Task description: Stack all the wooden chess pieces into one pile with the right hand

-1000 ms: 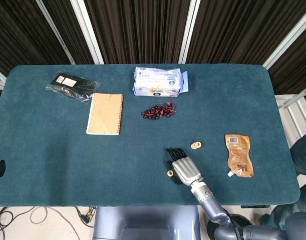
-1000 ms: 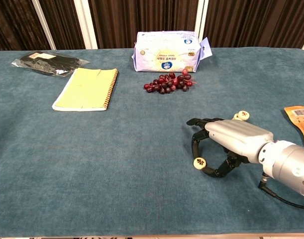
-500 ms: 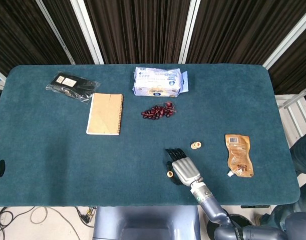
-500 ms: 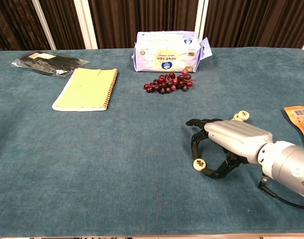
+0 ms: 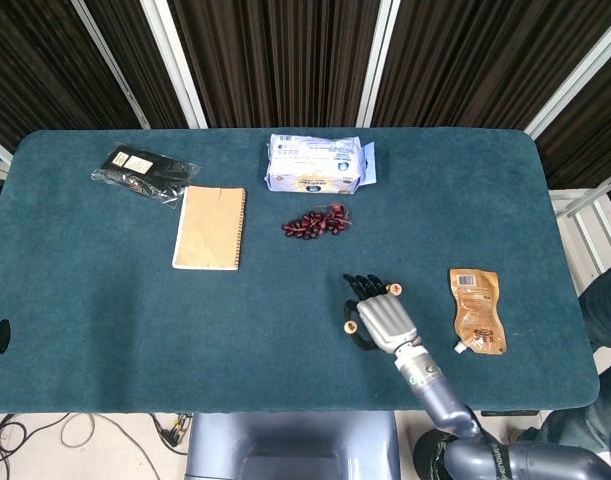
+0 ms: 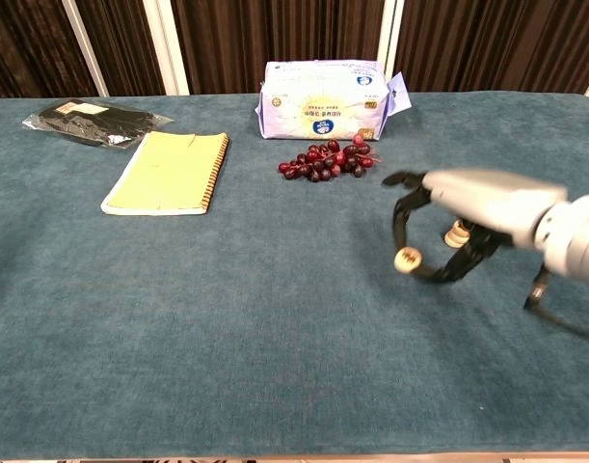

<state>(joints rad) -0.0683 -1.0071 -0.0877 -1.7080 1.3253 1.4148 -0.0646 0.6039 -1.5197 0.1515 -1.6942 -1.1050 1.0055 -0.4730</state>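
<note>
**Surface inventory, left to right: one chess piece in my right hand**

- Surface (image 5: 105, 300): teal cloth, carrying everything listed below.
- Black packet (image 5: 143, 172) in clear wrap: far left of the surface, at 10 o'clock from the middle.
- Spiral notebook (image 5: 210, 227): just at 4 o'clock from the packet, lying flat, spiral binding along its right edge; it looks tan from the head view and yellow from the chest view.
- Tissue pack (image 5: 316, 164): white and blue, at 12 o'clock on the surface near the far edge.
- Grapes (image 5: 315, 222): dark red bunch just at 6 o'clock from the tissue pack, close to it; whether they touch I cannot tell.
- Held chess piece (image 6: 407, 258): small pale wooden disc, pinched between my thumb and a fingertip, lifted clear of the cloth.
- My right hand (image 6: 448, 227): clamped on that disc, other fingers arched over, at 5 o'clock from the grapes.
- Chess pieces on the cloth (image 6: 457, 233): pale discs resting under my arched hand, at 2 o'clock from the held disc, partly hidden; their count I cannot tell.
- Brown sauce pouch (image 5: 477, 309): flat, at 3 o'clock from my hand, well apart.
- My left hand: fingertips seen at the left edge of the head view.
</note>
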